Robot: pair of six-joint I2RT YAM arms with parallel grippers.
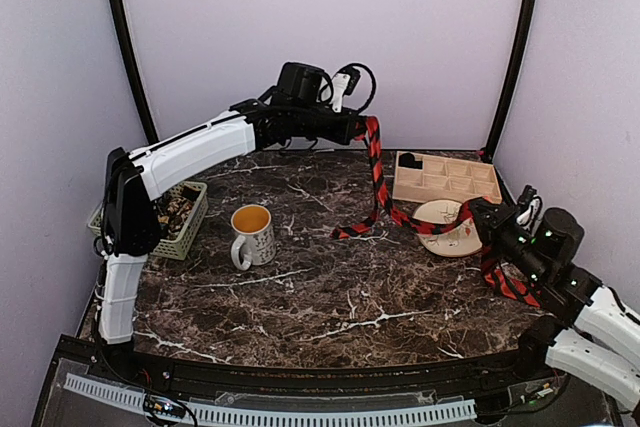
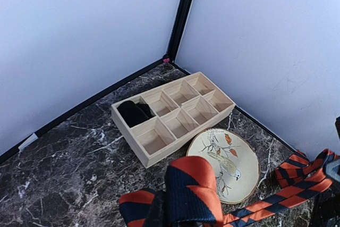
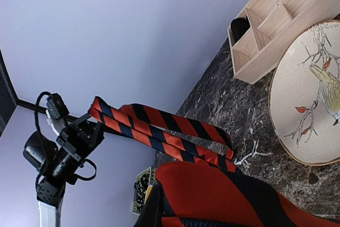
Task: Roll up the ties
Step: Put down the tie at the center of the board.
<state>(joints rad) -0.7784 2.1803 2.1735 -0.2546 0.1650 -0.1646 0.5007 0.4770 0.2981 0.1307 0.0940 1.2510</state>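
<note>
Here, one striped tie is stretched between both claws.
The left claw (image 1: 366, 129) grips the red-and-black tie (image 1: 377, 179) high over the 1 o'clock part of the desk (image 1: 320, 287). The tie drops to the marble near the centre, then crosses the plate (image 1: 455, 244) at 3 o'clock into the right claw (image 1: 478, 215), which is closed on it. Its tail lies on the marble at 4 o'clock. A wooden tray (image 1: 440, 195) sits at 2 o'clock, a mug (image 1: 255, 237) towards 9.

A robot test cell in a lab: plain lilac walls (image 1: 300, 27) and black corner posts (image 1: 128, 57) box in a dark marble-pattern table (image 1: 330, 287). Two robot arms, left arm (image 1: 195, 152) and right arm (image 1: 605, 327), stand at its near edge behind a slotted cable duct (image 1: 280, 412). Staged props sit out: a mug (image 1: 253, 235), a bird plate (image 2: 212, 152) and a red-and-black striped tie (image 1: 376, 172).
</note>
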